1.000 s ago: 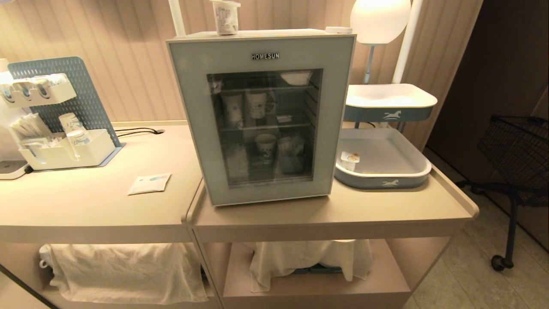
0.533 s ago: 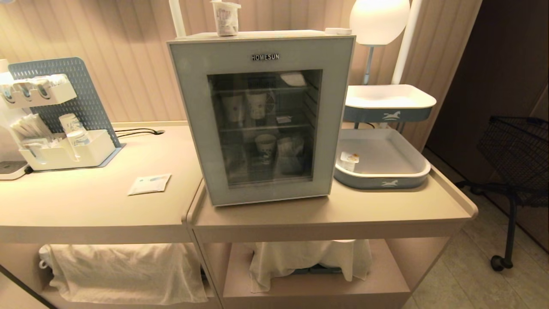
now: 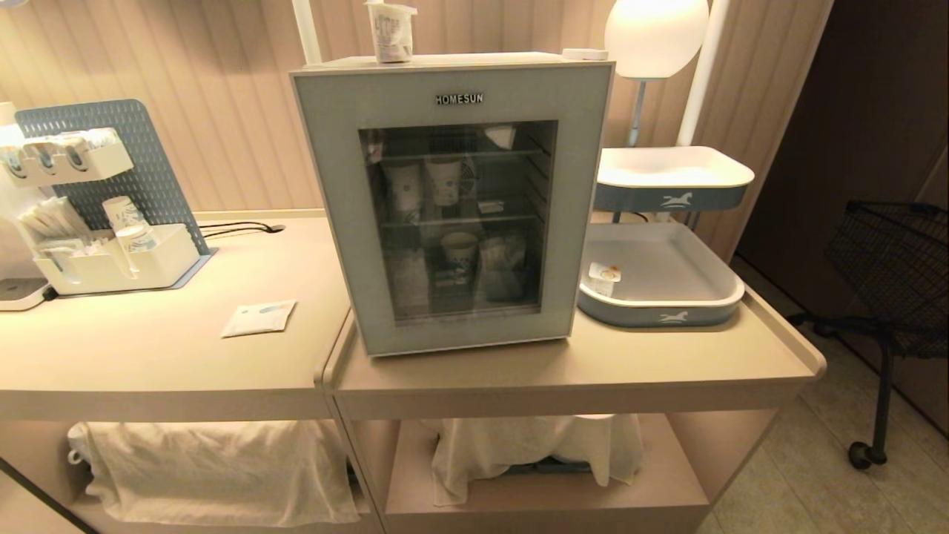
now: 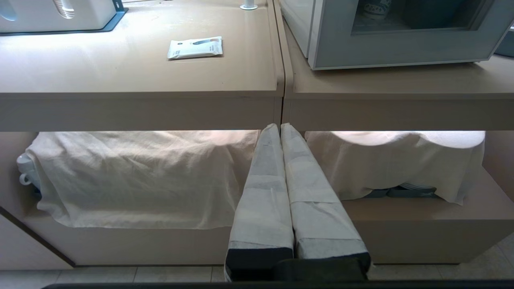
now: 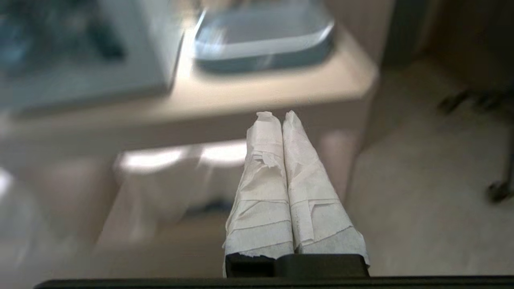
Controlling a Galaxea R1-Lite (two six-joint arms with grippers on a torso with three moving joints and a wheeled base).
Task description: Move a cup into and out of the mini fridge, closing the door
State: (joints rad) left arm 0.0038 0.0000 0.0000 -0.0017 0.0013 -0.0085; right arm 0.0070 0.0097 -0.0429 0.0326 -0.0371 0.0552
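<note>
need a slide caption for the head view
Mini fridge with door closed, cup standing on top, neither claw in view.

1. Sachet (image 3: 258,317): flat on the left counter (image 3: 148,356), well apart from the organiser.
2. Pegboard organiser (image 3: 111,215): rear left, holding paper cups (image 3: 127,222).
3. Blue-grey tray (image 3: 660,278): on the right counter; a second tray (image 3: 673,178) stands above it.
4. White cloths (image 3: 215,467): draped over lower-shelf contents.
5. Wire basket (image 3: 897,267): far right.
</note>
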